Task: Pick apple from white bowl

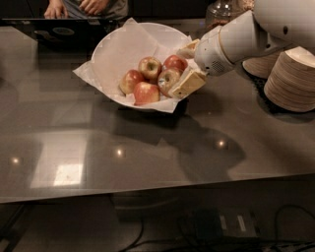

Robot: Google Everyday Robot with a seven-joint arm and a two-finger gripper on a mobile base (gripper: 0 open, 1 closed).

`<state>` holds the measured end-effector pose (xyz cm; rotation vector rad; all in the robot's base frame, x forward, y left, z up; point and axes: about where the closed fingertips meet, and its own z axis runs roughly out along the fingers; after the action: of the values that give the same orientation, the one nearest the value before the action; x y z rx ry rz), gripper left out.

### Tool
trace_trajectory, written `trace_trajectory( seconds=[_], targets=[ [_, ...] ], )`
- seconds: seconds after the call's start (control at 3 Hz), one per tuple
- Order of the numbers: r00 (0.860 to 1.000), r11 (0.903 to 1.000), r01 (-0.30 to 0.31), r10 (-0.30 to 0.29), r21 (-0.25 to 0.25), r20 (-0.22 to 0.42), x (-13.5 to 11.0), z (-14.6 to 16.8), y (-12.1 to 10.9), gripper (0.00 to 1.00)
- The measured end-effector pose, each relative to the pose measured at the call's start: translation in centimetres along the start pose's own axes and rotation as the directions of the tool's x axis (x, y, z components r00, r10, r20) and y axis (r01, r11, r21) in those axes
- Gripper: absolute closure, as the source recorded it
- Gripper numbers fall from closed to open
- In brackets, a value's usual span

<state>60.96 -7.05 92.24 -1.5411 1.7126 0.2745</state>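
At right rim of white bowl [165,27]: gripper [187,66] spread wide, empty, 2 fingers [187,83] beside apple [169,80]. Reach step; next: straddle apple, close.

From where I stand, the table [147,162] is open along its near side and out to the left, so there is wide room to reach the white bowl [162,30] from the front or from above, though crinkled paper [113,54] stands up over its left and back rim. The right side is crowded: the tool [177,71] sits over the bowl's right rim with its fingers spread, its white arm [246,34] fills the air behind, and stacks of paper plates [293,78] stand just beyond. Inside the bowl the apples [147,66] lie packed against one another, and a laptop [64,32] and a person's hands [91,6] close off the far edge.
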Motion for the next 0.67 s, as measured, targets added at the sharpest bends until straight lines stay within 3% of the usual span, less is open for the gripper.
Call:
trace_trajectory(
  seconds=[0.33, 0.67],
  targets=[
    [1.000, 1.0000, 0.000, 0.000, -0.004, -0.002, 0.01, 0.21, 0.17, 0.36],
    [1.000, 0.9999, 0.004, -0.004, -0.010, 0.001, -0.22, 0.30, 0.36, 0.36]
  ],
)
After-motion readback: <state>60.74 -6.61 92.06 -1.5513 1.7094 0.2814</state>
